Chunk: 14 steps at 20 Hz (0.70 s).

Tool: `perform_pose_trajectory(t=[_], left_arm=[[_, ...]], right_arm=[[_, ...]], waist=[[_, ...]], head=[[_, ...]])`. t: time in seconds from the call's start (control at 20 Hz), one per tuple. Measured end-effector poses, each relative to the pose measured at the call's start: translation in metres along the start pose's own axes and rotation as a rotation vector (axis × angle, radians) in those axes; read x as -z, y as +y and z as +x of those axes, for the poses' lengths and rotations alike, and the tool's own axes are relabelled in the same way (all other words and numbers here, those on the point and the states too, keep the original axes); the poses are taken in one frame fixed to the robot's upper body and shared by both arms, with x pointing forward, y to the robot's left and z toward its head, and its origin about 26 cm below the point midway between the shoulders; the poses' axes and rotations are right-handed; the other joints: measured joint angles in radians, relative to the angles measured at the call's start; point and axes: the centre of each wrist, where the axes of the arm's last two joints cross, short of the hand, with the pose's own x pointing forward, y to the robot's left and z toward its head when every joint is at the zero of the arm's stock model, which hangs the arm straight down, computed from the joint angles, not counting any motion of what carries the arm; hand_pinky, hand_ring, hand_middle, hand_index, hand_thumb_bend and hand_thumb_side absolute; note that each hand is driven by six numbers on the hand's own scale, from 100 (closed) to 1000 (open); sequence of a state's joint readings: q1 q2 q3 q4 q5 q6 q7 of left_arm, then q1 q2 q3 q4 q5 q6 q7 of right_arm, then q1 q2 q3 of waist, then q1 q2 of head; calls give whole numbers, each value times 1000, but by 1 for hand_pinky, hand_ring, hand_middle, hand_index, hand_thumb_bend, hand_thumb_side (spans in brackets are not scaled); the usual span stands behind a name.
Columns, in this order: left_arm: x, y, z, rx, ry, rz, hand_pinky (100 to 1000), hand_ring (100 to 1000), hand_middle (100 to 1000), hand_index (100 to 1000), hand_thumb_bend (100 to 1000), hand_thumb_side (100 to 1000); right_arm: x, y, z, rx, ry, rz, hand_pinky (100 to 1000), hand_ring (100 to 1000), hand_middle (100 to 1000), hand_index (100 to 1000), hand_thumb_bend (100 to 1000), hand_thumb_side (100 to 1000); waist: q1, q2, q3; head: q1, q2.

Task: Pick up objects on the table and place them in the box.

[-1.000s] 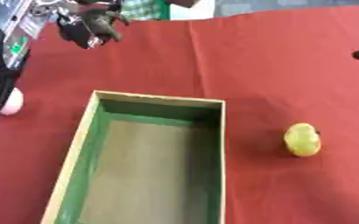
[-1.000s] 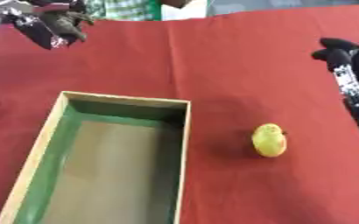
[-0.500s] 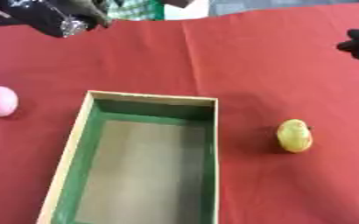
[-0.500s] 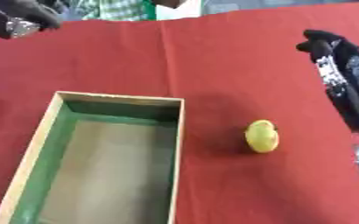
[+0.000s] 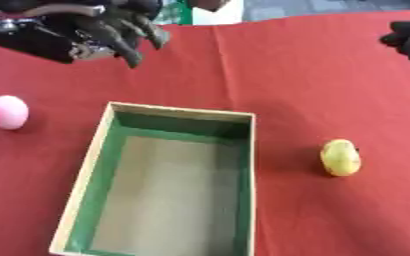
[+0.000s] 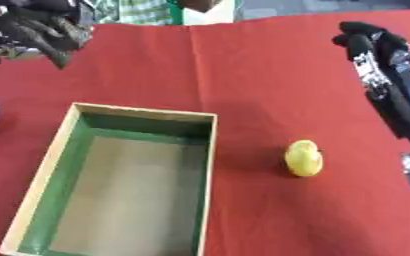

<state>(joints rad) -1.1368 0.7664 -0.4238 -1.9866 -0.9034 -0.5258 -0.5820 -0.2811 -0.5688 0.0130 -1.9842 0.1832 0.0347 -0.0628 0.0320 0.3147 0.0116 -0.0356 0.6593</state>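
Our left hand hangs w/ fingers loosely spread, holding nothing, so we should lower it straight over the pink ball, left of the empty box, & close evenly; the right hand is open, near the yellow fruit.

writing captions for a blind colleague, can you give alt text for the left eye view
An open rectangular box with green inner walls and pale wooden rim sits empty on a red tablecloth, with a pink ball to its left and a yellow-green pear-like fruit to its right. The robot's black left hand hangs above the cloth at upper left, fingers relaxed, holding nothing; its right hand shows at the upper right edge.
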Motion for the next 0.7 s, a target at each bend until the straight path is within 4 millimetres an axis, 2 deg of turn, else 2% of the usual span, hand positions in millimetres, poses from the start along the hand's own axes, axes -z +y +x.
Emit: perform_pose_trajectory(t=[0.4,0.7], left_arm=[[20,2,13,8,-68,102,164,245,101,146,100,161],[43,1,33,-42,-134,159,155,240,100,147,100,189]], right_arm=[[0,0,0,0,1,2,903,850,739,890,100,1000],[-2,1,-1,1,9,4,904,850,738,890,100,1000]], waist=[[-5,-6,8],[-9,-7,14]], head=[[17,0],[24,0]])
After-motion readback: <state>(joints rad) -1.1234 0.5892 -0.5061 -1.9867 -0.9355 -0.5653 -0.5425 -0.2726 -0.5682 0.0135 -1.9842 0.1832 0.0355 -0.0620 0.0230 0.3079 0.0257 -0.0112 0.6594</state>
